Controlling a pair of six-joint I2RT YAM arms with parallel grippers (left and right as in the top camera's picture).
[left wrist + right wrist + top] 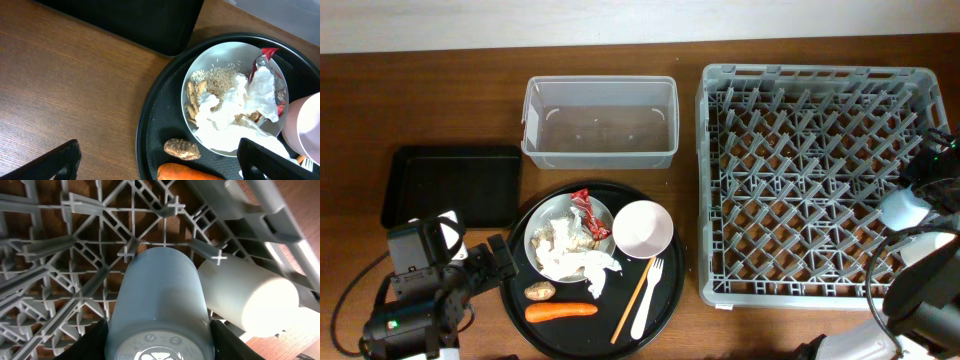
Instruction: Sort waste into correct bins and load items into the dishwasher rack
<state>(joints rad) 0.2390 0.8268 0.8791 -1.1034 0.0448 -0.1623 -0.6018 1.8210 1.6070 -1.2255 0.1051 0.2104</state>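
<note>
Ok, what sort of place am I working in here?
Probably a staged dish-clearing bench, not a real kitchen: a wooden table carries a grey dishwasher rack, a clear tub and black tray as bins, and a round tray with a plate of rice scraps.

Brown wood-grain table (440,100) fills the view, pale wall strip (620,20) along far edge. Lighting even.

At the lower left of the overhead view the left arm (415,290) is seen as black boxy housings bearing a white label (447,222) and trailed by looping black cables (347,290), while the right arm (932,248), at the lower right, is clad in white and black shells.
</note>
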